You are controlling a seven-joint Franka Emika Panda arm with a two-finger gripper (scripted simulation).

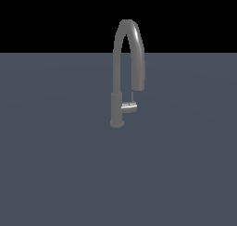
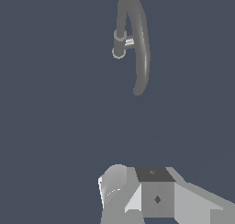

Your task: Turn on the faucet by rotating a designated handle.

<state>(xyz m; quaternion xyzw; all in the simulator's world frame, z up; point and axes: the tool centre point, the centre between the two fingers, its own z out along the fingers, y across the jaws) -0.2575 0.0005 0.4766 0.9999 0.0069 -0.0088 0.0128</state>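
The faucet (image 1: 117, 67) is a tall dark-grey gooseneck tube that rises from a thicker cylindrical base column on the flat grey-blue floor. Its arch bends over toward the exterior view's right. The handle (image 1: 129, 108) is a short shiny silver stub sticking sideways from the base toward the exterior view's right, with a thin rod lever pointing up from it. The wrist view looks down on the faucet (image 2: 142, 53) from well away, with the handle (image 2: 130, 42) showing between base and spout. The gripper fingers show at the bottom of the wrist view.
A light-grey and white blocky part of the arm (image 2: 156, 198) fills the wrist view's edge, far from the faucet. The floor (image 1: 55, 165) is one flat grey-blue surface around the faucet, with black background behind it.
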